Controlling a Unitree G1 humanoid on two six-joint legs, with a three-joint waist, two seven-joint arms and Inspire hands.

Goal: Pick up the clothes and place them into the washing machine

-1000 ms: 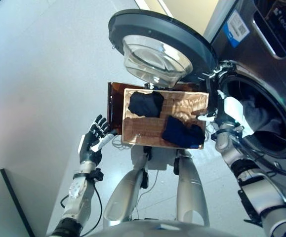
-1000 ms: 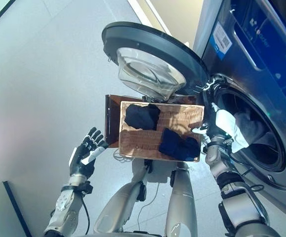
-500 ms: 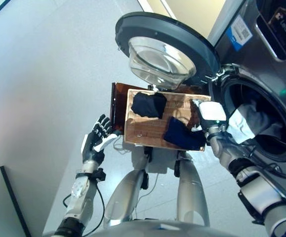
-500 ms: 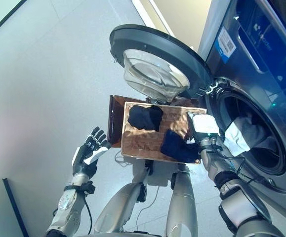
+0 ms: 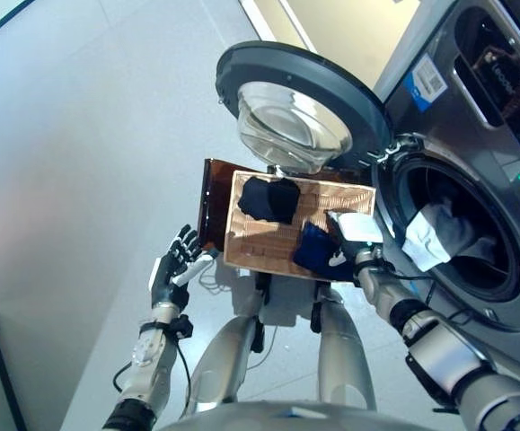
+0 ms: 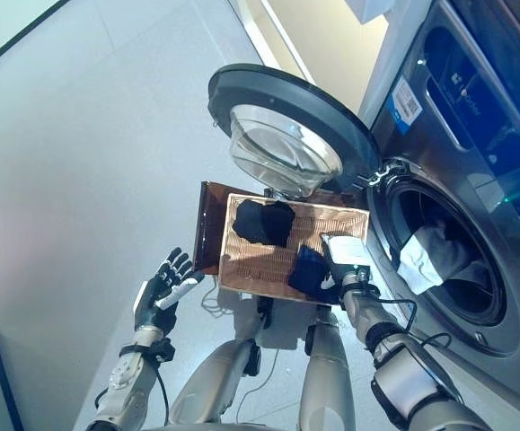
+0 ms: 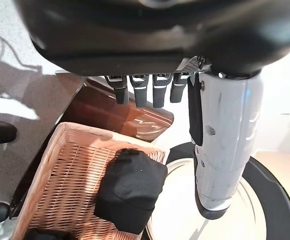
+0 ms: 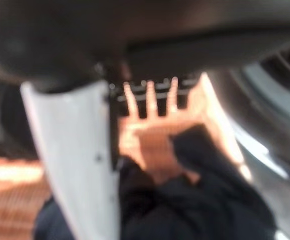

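The rectangular woven wicker basket sits on a dark brown glossy stand, and everything here is placed from that basket. Beyond its far edge hangs the round grey washing machine door with a clear glass bowl, swung wide open, its lower rim close over the basket. Just beside the basket on the right-arm side is the grey front-loading washing machine, whose dark drum mouth stands unblocked, with white and grey cloth lying inside near its lip. On the other side of the basket the pale grey floor spreads wide. Two dark navy clothes lie in the basket: a bunched one near the far corner and a second at the near edge toward the machine. The right hand hangs directly over the second garment with its fingers pointing down at the cloth; whether they grip it cannot be told. The left hand is held up near the stand's outer side, fingers spread and relaxed, holding nothing.
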